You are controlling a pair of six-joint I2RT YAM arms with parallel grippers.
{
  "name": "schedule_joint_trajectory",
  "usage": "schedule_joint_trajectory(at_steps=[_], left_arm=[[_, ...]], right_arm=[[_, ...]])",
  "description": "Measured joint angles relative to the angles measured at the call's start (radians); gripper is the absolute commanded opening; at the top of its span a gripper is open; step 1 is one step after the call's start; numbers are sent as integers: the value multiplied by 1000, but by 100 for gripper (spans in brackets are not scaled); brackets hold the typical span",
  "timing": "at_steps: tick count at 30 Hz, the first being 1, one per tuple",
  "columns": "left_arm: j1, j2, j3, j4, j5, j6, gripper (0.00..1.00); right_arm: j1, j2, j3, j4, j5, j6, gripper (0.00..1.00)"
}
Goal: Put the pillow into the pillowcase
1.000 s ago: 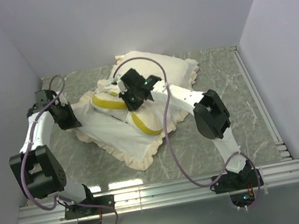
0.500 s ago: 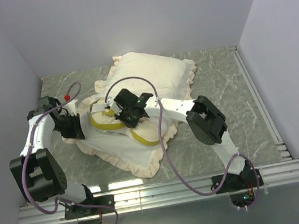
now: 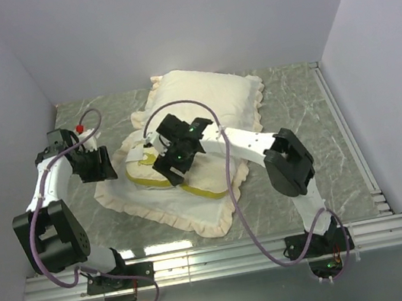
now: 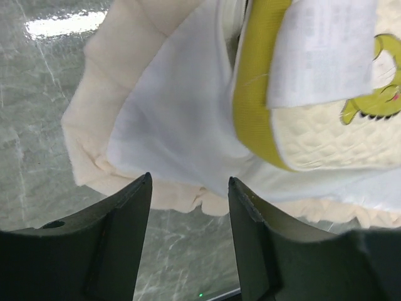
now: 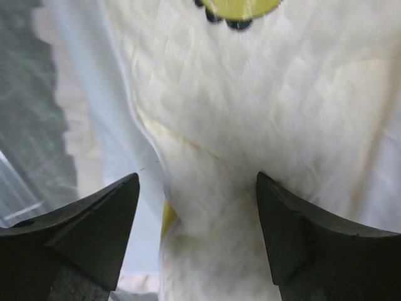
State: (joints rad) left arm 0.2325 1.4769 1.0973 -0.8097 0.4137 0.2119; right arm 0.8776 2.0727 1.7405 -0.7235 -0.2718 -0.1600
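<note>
Left claw (image 4: 188, 182), right claw (image 5: 196, 179) opened, pillow's (image 4: 313, 141) yellow edge exposed on pillowcase (image 3: 188, 210)

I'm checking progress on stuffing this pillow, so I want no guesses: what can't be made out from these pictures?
- Top view: the right gripper covers the pillow, hiding how deep it sits in the pillowcase.
- Left wrist view: the pillow's printed figure is cut off by the right edge.
- Right wrist view: close and blurred; whether the fingers touch the pillow is unclear.
</note>
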Motion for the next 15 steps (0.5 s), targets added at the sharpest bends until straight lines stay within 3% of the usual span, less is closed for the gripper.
schedule_joint_trajectory(at_steps=[3, 8, 12, 13, 15], left_arm=[[3, 4, -15, 32, 8, -60, 58], [34, 30, -16, 58, 46, -140, 61], [69, 33, -16, 66, 61, -170, 70], [75, 33, -16, 66, 61, -172, 82], [80, 33, -16, 66, 59, -177, 83]], right_arm=[[9, -38, 56, -39, 20, 6, 89], [80, -46, 122, -14, 214, -32, 93], [162, 36, 158, -14, 293, -83, 96], [179, 61, 157, -15, 304, -100, 98], [198, 111, 157, -15, 326, -130, 97]])
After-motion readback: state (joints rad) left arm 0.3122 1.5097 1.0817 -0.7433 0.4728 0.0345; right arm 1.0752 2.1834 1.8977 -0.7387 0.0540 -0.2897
